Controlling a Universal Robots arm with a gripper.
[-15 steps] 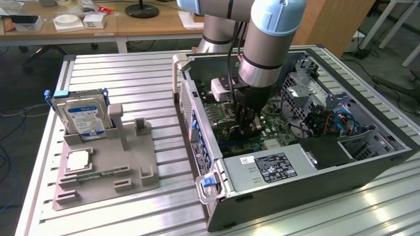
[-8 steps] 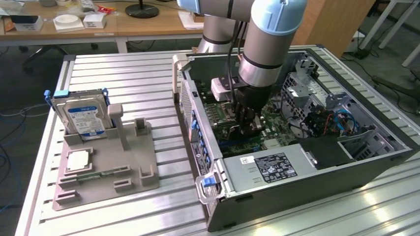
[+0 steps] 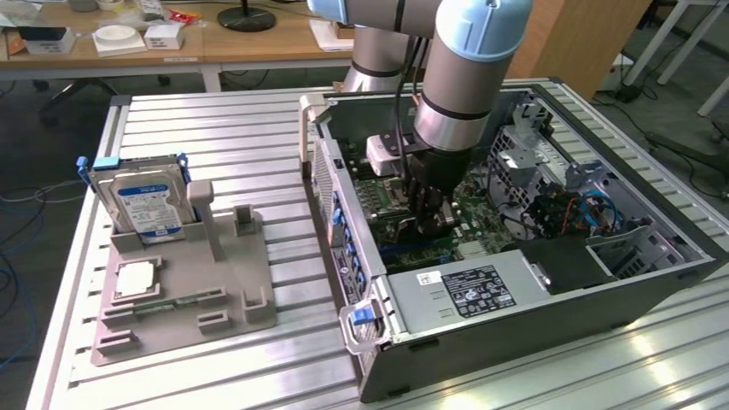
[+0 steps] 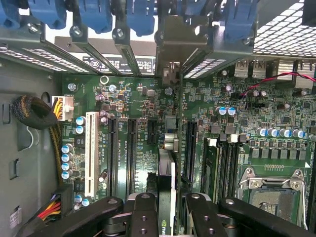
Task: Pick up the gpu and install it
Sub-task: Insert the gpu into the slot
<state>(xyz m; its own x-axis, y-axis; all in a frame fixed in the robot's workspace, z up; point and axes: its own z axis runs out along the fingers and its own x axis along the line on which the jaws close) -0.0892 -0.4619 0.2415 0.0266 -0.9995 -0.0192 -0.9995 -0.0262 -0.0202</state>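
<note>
The gpu appears edge-on as a thin dark card standing over the green motherboard. It lies in line with the black expansion slots, and its far end reaches the grey metal bracket at the case's rear wall. My gripper is shut on the gpu, one black finger on each side of it. In the exterior view my gripper reaches down inside the open computer case, low over the board. Whether the card sits fully in a slot I cannot tell.
A white slot, blue latches, memory slots and the CPU socket surround the card. The power supply and drive cage crowd the case. On the exterior view's left, a grey holder carries the hard drive and a memory stick.
</note>
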